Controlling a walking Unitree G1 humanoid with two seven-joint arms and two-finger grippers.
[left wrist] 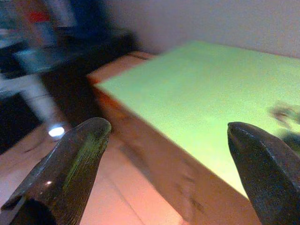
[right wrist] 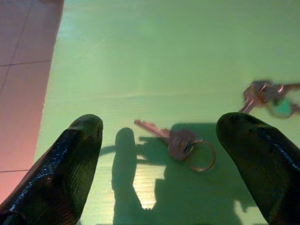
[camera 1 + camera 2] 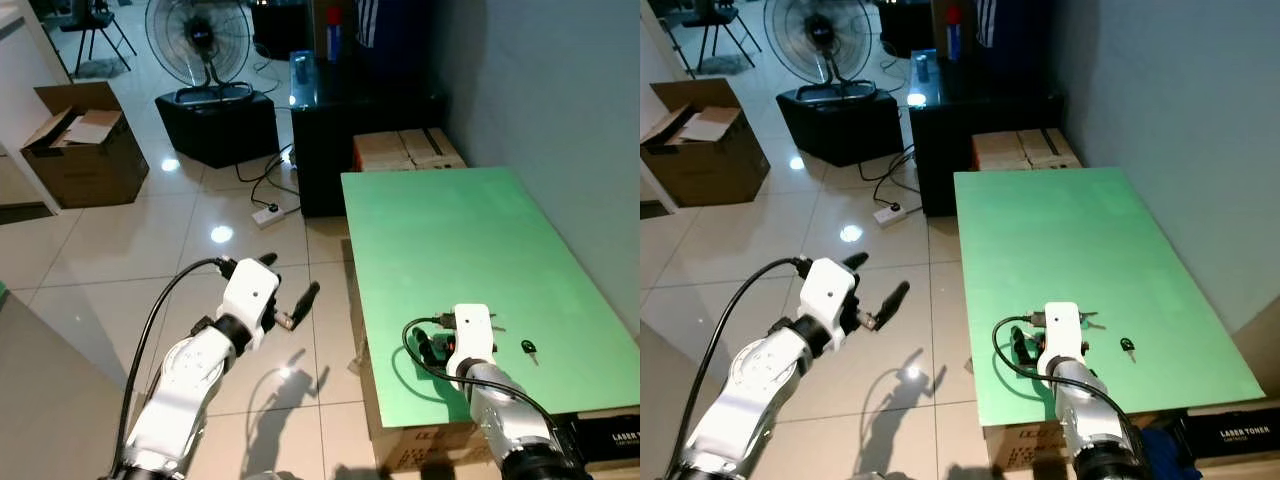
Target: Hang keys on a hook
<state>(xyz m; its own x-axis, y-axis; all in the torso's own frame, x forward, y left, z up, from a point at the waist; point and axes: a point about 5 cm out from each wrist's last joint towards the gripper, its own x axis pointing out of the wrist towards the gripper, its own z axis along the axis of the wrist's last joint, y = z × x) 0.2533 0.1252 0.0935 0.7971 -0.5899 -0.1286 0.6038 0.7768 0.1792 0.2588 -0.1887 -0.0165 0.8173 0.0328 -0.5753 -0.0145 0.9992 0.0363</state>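
The key (image 2: 176, 139) with its ring lies flat on the green desk (image 3: 470, 250), at twelve o'clock between the right gripper's (image 2: 159, 154) wide jaws. Light, stiff, thin metal, likely slippery; pinch the head by the ring. Left gripper (image 3: 290, 290) hovers over floor, jaws wide

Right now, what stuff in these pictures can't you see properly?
- Hook: I cannot make one out.
- Second bunch of keys: blurred in the right wrist view; the key with a ring is sharp.
- Black-headed key on the green table: too small in the eye views for detail.
- Right gripper: its fingers are hidden under its own wrist in the eye views.
- Left wrist view: background blurred beyond the open left gripper.
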